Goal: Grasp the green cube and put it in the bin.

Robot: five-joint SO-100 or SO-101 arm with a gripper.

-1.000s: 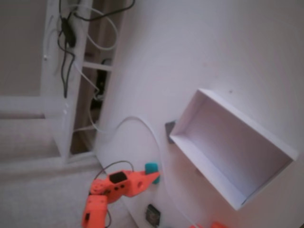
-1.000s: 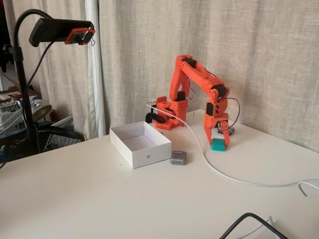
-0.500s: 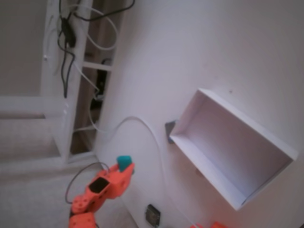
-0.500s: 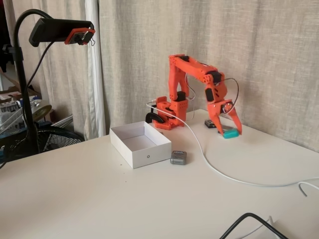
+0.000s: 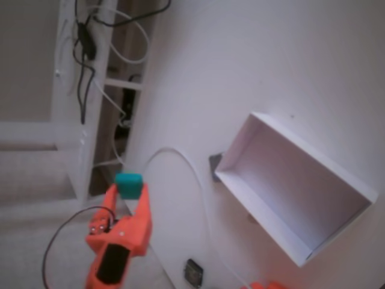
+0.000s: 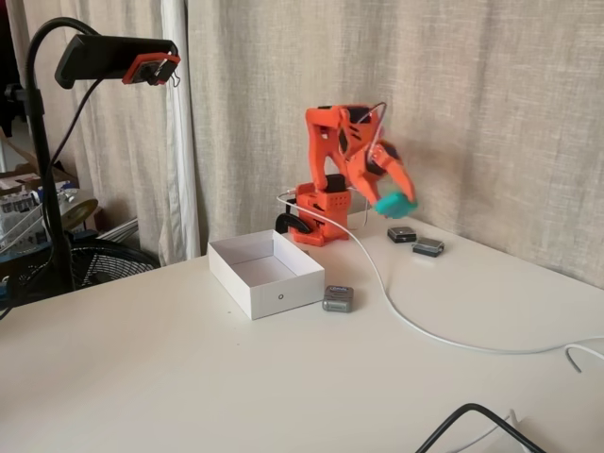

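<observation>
Green cube held in the air by the pincer.
In a fixed view, the pincer clamps the green cube, well left of the bin. In another fixed view, the green cube hangs tilted above the worktop, right of the bin; no long axis shows.

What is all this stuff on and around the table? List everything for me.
Green cube: one, teal-green, held in the air between the gripper's fingers, above the table.
Bin: one, white, open-top, empty, on the table in front of the arm's base.
Small grey square: one, dark grey, on the table right beside the bin.
Small dark blocks: two, dark grey, on the table beneath the raised cube.
White cable: one, curving across the table.
Black cable: one, at the table's near edge.
Camera on stand: one, black, left of the table.
Curtain: beige, behind.
Arm: one, orange.
Gripper: one, orange, closed on the cube.
</observation>
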